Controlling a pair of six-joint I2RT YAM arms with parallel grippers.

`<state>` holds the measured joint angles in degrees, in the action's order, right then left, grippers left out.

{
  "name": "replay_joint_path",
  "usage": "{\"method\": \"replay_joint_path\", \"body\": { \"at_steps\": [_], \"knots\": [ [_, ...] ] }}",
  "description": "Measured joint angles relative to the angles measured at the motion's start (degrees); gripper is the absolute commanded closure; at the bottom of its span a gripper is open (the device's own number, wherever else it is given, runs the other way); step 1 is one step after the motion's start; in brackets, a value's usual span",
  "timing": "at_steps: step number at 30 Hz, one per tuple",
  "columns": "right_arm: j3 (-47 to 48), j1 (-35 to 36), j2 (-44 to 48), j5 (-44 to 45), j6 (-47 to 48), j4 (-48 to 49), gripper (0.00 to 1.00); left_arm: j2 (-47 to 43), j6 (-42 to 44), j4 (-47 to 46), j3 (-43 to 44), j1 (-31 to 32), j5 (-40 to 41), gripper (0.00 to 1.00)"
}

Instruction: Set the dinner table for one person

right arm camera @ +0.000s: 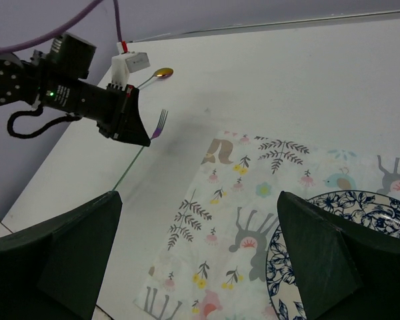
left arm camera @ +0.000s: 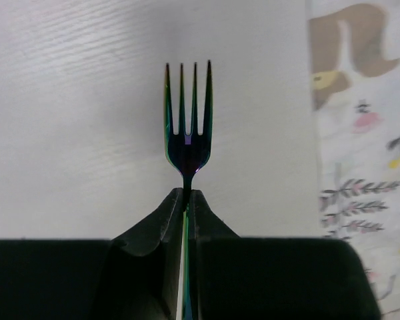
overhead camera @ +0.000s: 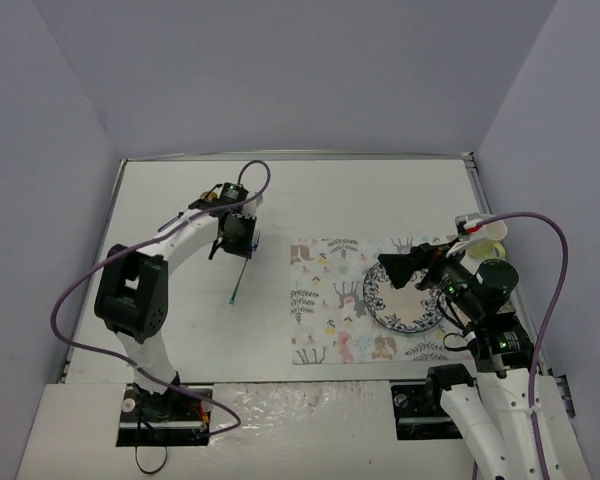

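The dinner table (overhead camera: 180,190) is a large flat rectangle of matte white with thin metal strips along its edges. It fills the floor between plain lilac-grey walls and spreads under and around a white cloth mat (overhead camera: 325,300) printed with pastel animals, flowers and leafy sprigs. The mat lies on the table's near right part.

On the mat's right half sits a round ceramic plate (overhead camera: 408,310), white with a dense dark-blue scrolled pattern around its rim. The right gripper (overhead camera: 392,272) hangs over the side of the plate that faces the mat's middle. Its two black wedge-shaped fingers (right arm camera: 60,260) are spread wide and hold nothing.

Left of the mat, over bare tabletop, the left gripper (overhead camera: 238,240) has its black jaws pinched together on a slim metal fork (left arm camera: 187,133). The fork has four straight tines and a glossy rainbow sheen of purple, blue and green. The jaws close on the neck just below the tines, which stick out in front of them. The thin handle slants down from the jaws toward the table. Whether its end touches the surface cannot be told.

Farther left of the mat, beyond that gripper, lies a small spoon (right arm camera: 161,73) with a shiny golden oval bowl and a thin handle.
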<state>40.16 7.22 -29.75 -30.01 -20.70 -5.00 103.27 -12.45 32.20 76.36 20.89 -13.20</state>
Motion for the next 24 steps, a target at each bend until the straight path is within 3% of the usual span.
{"method": "replay_joint_path", "body": {
  "at_steps": [5, 10, 15, 24],
  "knots": [
    [1.7, 0.0, 0.5, 1.7, 0.9, -3.1, 0.0, -8.8, -17.5, -3.2, -2.6, 11.2, 6.4, 1.0],
    [2.9, 0.0, 1.7, 3.2, 1.5, -5.2, 0.0, -10.0, -30.9, -8.2, -2.9, 20.9, 13.1, 1.0],
    [3.4, 0.0, 3.2, 4.2, 2.0, -7.0, 0.0, -4.8, -38.0, -10.0, -1.8, 27.3, 17.7, 1.0],
    [3.9, 0.0, 4.8, 5.8, 3.7, -10.0, 0.0, 3.1, -43.1, -11.7, 1.1, 30.7, 21.2, 1.0]
  ]
}}
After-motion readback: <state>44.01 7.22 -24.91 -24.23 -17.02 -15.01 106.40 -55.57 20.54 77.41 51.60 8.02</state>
